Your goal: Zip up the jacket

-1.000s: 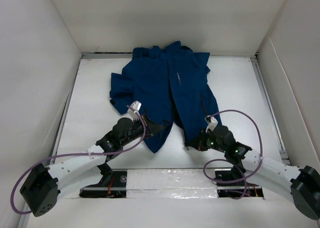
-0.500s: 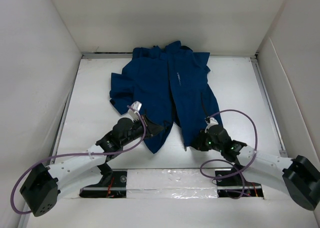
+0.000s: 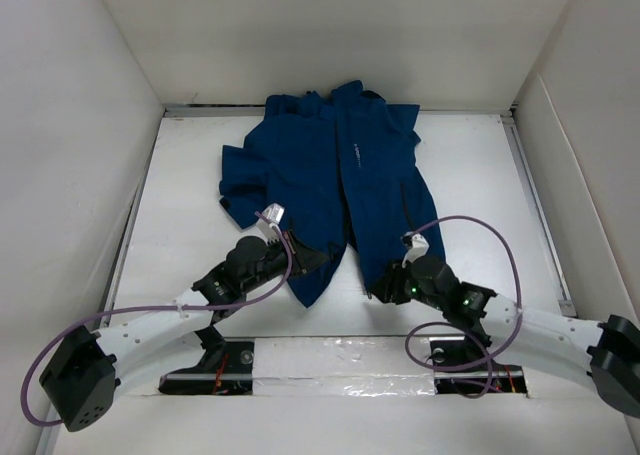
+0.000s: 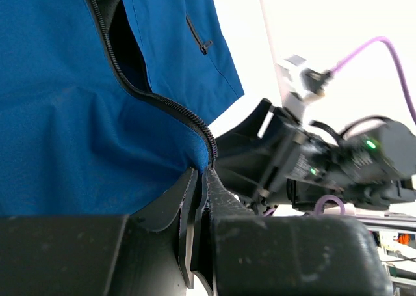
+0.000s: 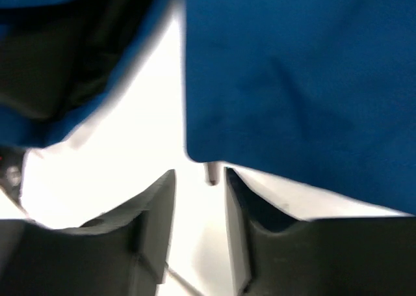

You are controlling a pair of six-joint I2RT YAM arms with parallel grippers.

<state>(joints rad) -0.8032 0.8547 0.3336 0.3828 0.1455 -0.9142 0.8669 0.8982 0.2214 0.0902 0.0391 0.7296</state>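
Observation:
The blue jacket (image 3: 330,165) lies flat on the white table, its two front panels parted at the bottom. My left gripper (image 3: 318,259) is shut on the bottom hem of the left panel (image 4: 65,114), right where the black zipper (image 4: 130,81) ends between the fingertips (image 4: 207,179). My right gripper (image 3: 381,287) is at the bottom corner of the right panel (image 5: 299,81) and stands open. A small grey metal zipper end (image 5: 212,174) hangs from that corner in the gap between its fingers, held by neither.
White walls enclose the table (image 3: 480,175) on three sides. The right arm's wrist and purple cable (image 4: 338,159) sit close beside my left gripper. The two arm bases are at the near edge.
The right gripper has opened at the corner of the right panel. The left gripper has kept its hold and place.

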